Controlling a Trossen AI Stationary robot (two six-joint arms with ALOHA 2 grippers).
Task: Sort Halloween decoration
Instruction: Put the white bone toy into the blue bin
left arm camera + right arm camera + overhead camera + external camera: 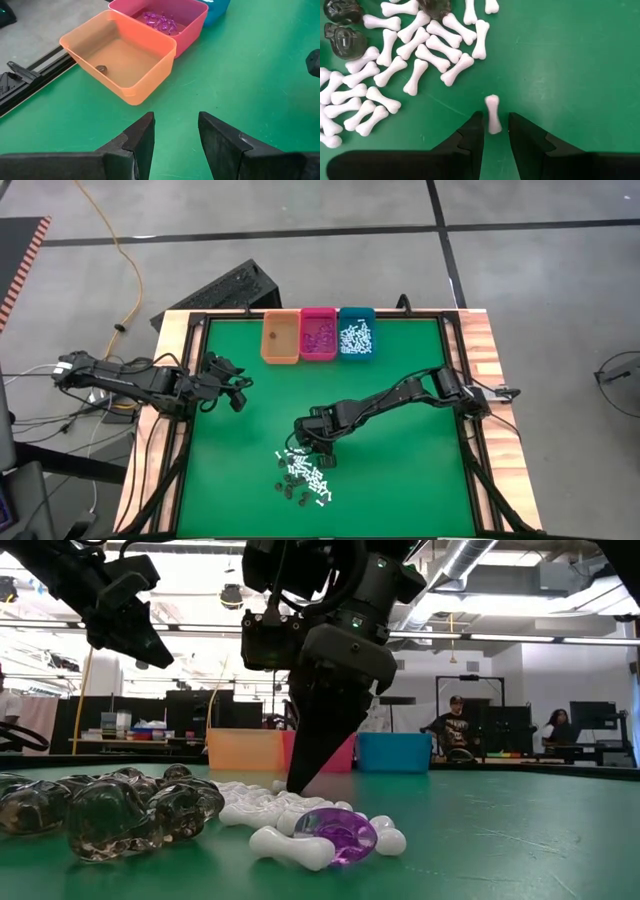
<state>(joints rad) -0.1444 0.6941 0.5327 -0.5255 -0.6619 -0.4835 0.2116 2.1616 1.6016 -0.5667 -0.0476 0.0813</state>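
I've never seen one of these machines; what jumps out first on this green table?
The right pincer is down at a scattered heap of small white plastic bones, with one white bone between its dark fingers. Three little plastic bins sit in a row at the table's far edge: orange bin, pink bin and teal bin. The left pincer hangs open, off to the side.
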